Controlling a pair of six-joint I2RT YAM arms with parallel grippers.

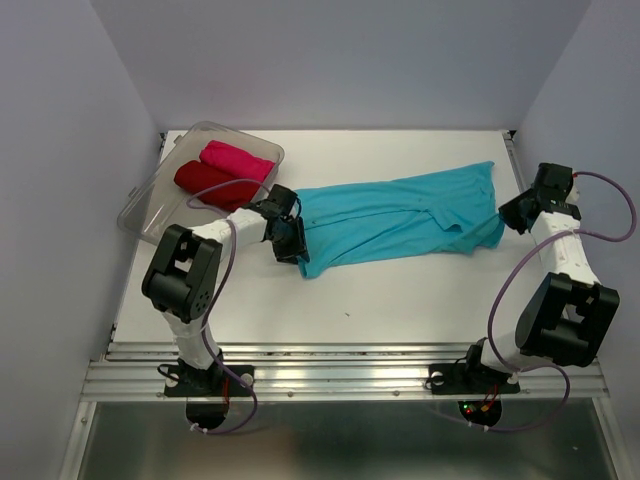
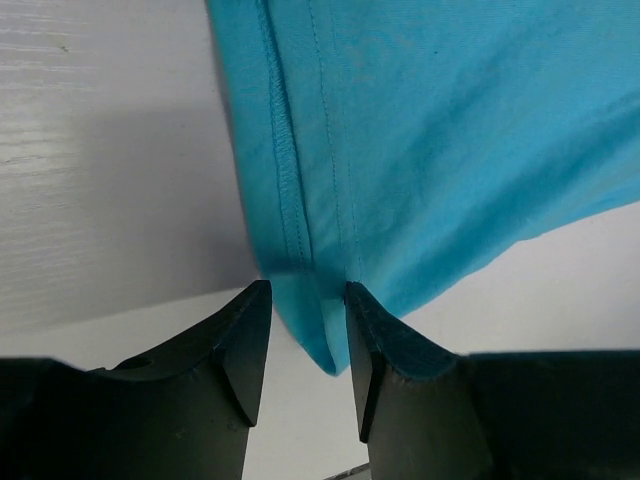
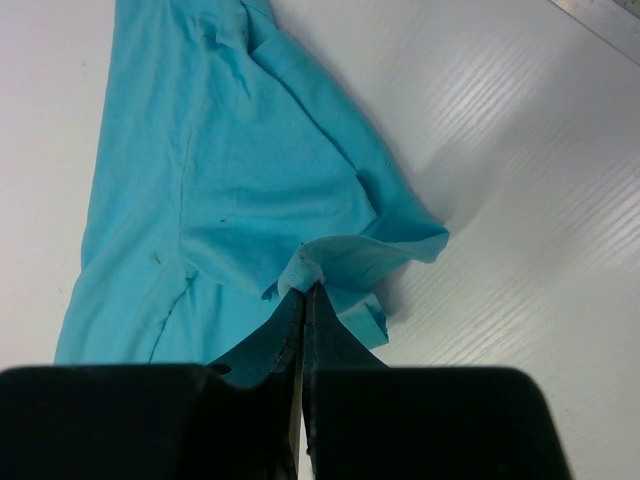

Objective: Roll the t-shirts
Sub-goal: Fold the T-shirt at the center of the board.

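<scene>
A turquoise-blue t-shirt (image 1: 400, 215) lies spread lengthwise across the white table (image 1: 400, 290). My left gripper (image 1: 292, 243) is at the shirt's left end. In the left wrist view its jaws (image 2: 308, 290) stand open, and the hemmed corner of the shirt (image 2: 430, 150) hangs loose between the fingertips. My right gripper (image 1: 510, 215) is at the shirt's right end. In the right wrist view it (image 3: 305, 288) is shut on a raised fold of the shirt (image 3: 200, 170). A rolled dark red t-shirt (image 1: 210, 183) and a rolled bright pink t-shirt (image 1: 238, 160) lie in the tub.
A clear plastic tub (image 1: 140, 215) sits at the table's back left, just behind my left arm. Pale walls close in the table on three sides. A metal rail (image 1: 340, 375) runs along the near edge.
</scene>
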